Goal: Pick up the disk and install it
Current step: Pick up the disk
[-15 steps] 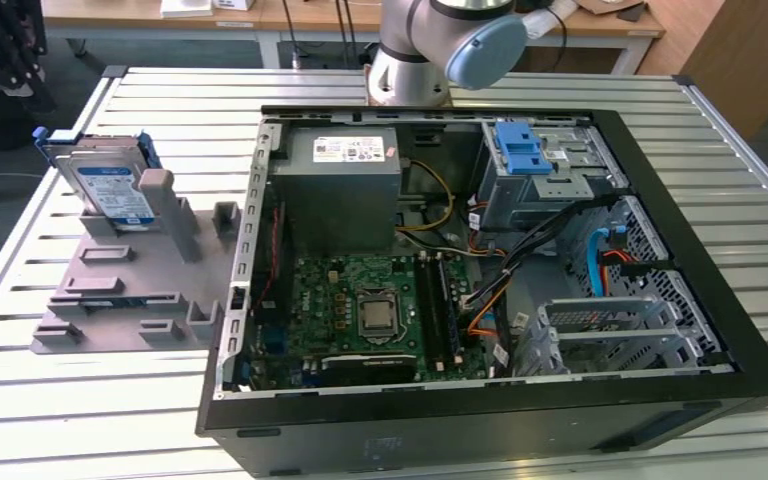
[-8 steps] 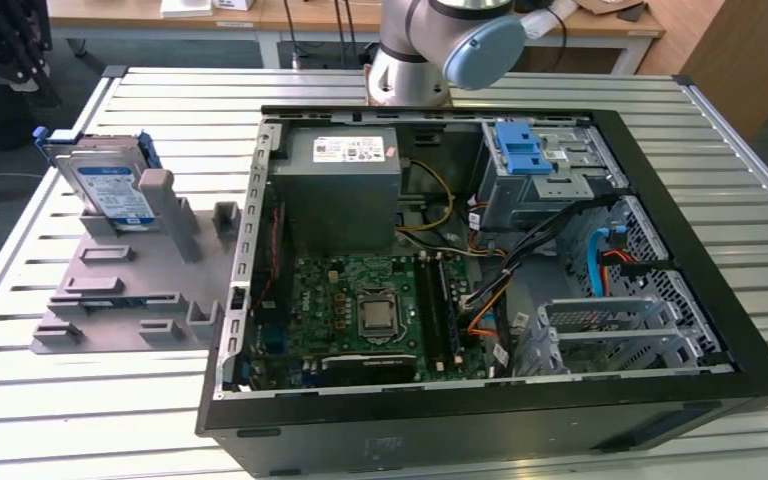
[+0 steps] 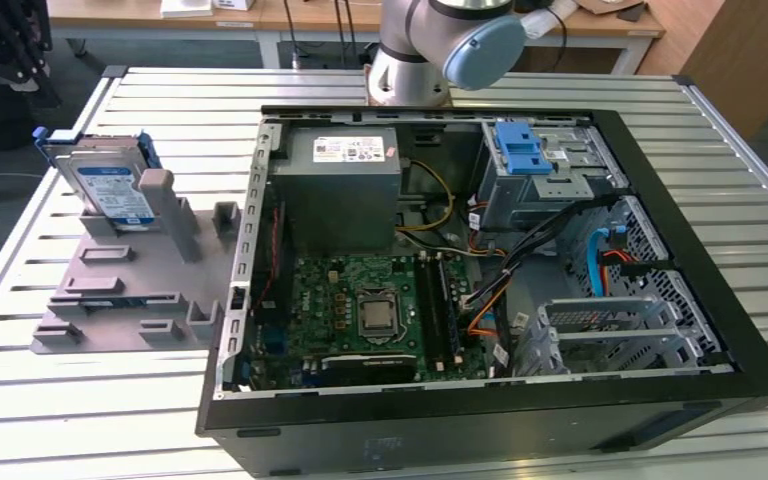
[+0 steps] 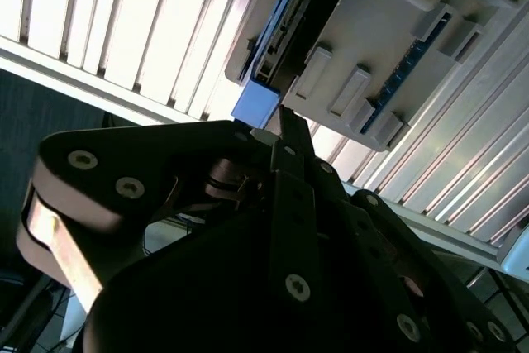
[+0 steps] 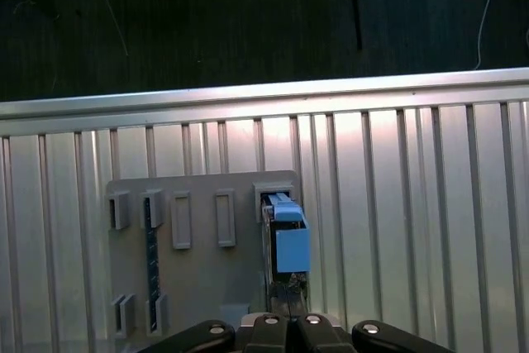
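— Where is the disk?
— You see the disk (image 3: 107, 190) standing on edge in the grey holder (image 3: 104, 290) on the counter (image 3: 64, 400), at the exterior view's left of the open computer case (image 3: 491, 420).
— And your tool?
— Your tool (image 5: 289, 293) faces the disk's blue end, fingers pressed together, gripping nothing.

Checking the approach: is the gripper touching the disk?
Apart. The gripper is off the disk: the exterior view shows it standing in its grey holder with nothing on it.
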Controlling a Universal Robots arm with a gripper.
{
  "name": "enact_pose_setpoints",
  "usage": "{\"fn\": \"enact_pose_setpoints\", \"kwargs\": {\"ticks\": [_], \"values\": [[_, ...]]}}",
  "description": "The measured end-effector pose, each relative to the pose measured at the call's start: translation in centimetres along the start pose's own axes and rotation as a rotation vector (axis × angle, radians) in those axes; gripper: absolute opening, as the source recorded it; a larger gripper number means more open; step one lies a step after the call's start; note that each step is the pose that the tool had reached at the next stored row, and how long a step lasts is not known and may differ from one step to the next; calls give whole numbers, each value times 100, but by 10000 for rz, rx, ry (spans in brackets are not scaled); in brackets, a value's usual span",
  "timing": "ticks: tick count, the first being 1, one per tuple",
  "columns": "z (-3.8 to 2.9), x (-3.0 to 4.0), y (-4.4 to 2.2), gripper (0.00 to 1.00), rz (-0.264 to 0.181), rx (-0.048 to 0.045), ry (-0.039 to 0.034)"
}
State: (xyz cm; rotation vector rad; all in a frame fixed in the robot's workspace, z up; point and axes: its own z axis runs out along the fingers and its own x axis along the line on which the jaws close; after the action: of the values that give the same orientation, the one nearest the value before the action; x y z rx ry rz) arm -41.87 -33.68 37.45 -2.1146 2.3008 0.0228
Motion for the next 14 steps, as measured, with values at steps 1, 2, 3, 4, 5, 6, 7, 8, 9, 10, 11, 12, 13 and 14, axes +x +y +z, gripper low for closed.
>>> {"fn": "enact_pose_setpoints", "kwargs": {"ticks": [1, 2, 3, 4, 5, 6, 7, 8, 9, 10, 11, 12, 13, 14], "values": [[0, 0, 0, 11, 0, 0, 0], [0, 0, 0, 11, 0, 0, 0], [1, 0, 0, 11, 0, 0, 0], [2, 0, 0, 11, 0, 0, 0], [4, -1, 0, 16, 1, 0, 0], [6, 0, 0, 16, 2, -1, 0], [10, 0, 0, 23, 9, 1, 2], [15, 0, 0, 29, 26, 1, 7], [22, 0, 0, 29, 56, 2, 14], [31, -1, 0, 35, 114, 4, 29], [44, 0, 0, 35, 209, 10, 44], [60, 1, 0, 41, 322, 14, 53], [75, 0, 0, 47, 417, 13, 61], [94, 1, 0, 47, 459, 13, 61]]}}
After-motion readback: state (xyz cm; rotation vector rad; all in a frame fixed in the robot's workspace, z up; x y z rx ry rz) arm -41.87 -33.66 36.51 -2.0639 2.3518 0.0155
